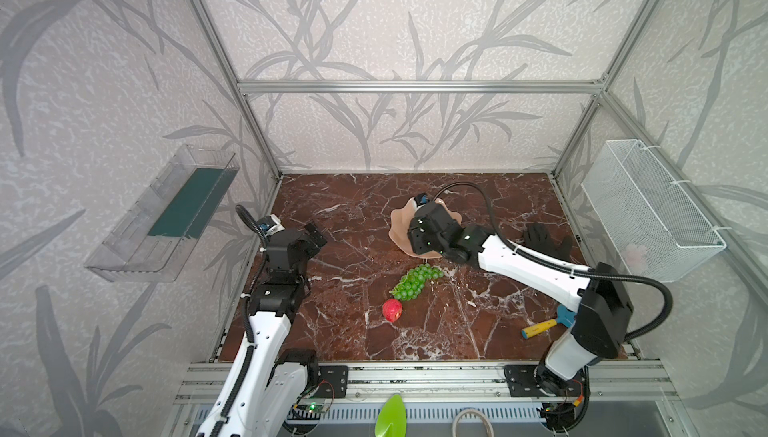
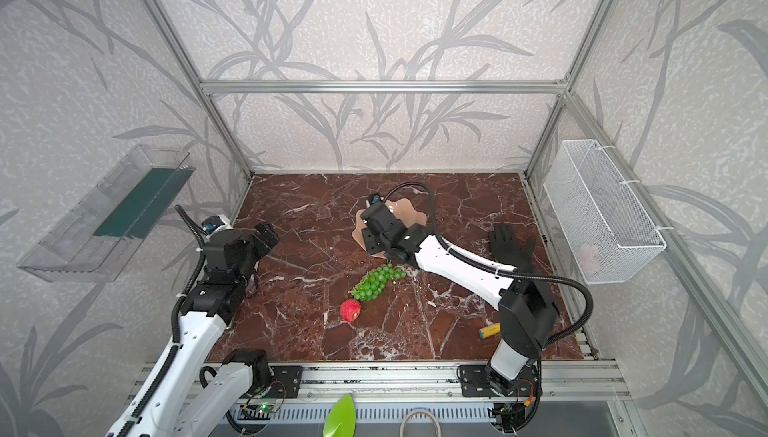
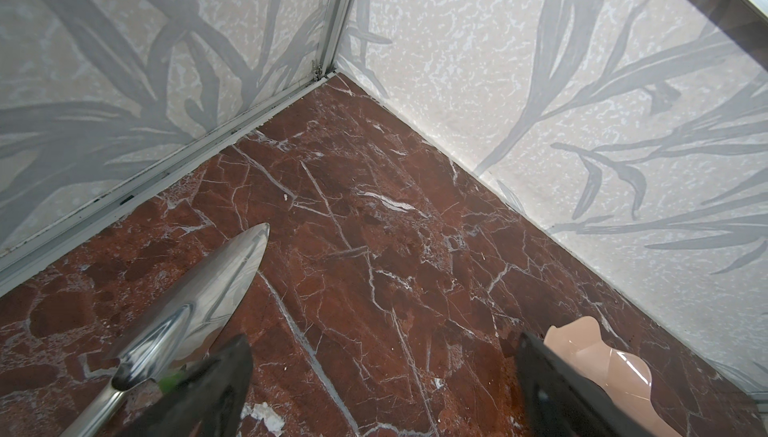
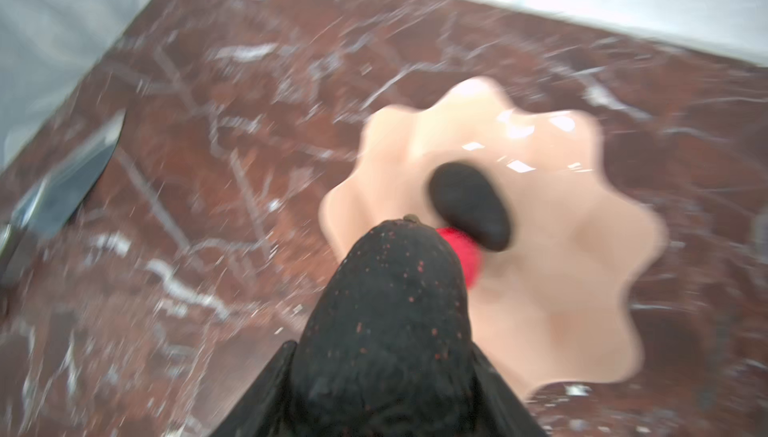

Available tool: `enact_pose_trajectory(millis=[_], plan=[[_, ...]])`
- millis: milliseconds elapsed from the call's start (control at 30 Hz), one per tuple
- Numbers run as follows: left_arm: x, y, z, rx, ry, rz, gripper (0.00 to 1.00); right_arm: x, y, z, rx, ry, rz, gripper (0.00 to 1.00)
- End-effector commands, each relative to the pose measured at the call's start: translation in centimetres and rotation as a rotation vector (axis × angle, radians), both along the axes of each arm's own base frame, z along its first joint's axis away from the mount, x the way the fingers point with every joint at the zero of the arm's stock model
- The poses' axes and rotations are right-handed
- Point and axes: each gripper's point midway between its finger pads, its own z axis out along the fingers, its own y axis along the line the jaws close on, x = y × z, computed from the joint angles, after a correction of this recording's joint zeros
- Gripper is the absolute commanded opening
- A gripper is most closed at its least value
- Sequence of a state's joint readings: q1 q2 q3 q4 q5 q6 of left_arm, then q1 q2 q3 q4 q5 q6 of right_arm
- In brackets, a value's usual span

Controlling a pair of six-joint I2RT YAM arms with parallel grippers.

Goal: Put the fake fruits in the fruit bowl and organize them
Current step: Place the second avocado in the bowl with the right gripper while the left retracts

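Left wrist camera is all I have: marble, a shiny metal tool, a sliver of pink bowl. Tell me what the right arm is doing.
Observer: The right gripper is shut on a dark avocado, held over the rim of the fruit bowl.
Operator: Give me the bowl's contents.
Observer: A second avocado and a strawberry lie inside, side by side.
Operator: Now list what is outside it.
Observer: The grape bunch and the other strawberry lie on the table, nearer the robot than the bowl.
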State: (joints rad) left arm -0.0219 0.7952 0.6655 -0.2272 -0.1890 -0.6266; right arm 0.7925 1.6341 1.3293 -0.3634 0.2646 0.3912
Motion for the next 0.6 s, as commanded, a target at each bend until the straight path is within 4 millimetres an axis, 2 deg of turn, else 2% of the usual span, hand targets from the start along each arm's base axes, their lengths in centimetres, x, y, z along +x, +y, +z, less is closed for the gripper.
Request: enact_pose_trajectory(millis=[0, 167, 233, 400, 567], plan=[[0.1, 0.0, -0.3, -0.025, 0.003, 0.002, 0.99, 1.0, -2.7, -3.0, -0.044, 0.056, -0.045, 0.53], [0.2, -0.3, -0.5, -0.036, 0.012, -0.008, 0.99, 3.0, -4.0, -4.5, -0.031, 0.087, -0.082, 0.53], [0.3, -0.4, -0.6, -0.043, 0.014, -0.013, 0.99, 3.8, -4.2, -6.2, -0.044, 0.12, -0.098, 0.53], [0.5, -0.8, -0.9, -0.057, 0.024, -0.032, 0.99, 5.3, -4.6, -9.0, -0.052, 0.181, -0.12, 0.53], [0.4, -1.2, -1.2, -0.074, 0.048, -0.056, 0.98, 6.2, -4.5, -10.6, -0.053, 0.218, -0.127, 0.53]])
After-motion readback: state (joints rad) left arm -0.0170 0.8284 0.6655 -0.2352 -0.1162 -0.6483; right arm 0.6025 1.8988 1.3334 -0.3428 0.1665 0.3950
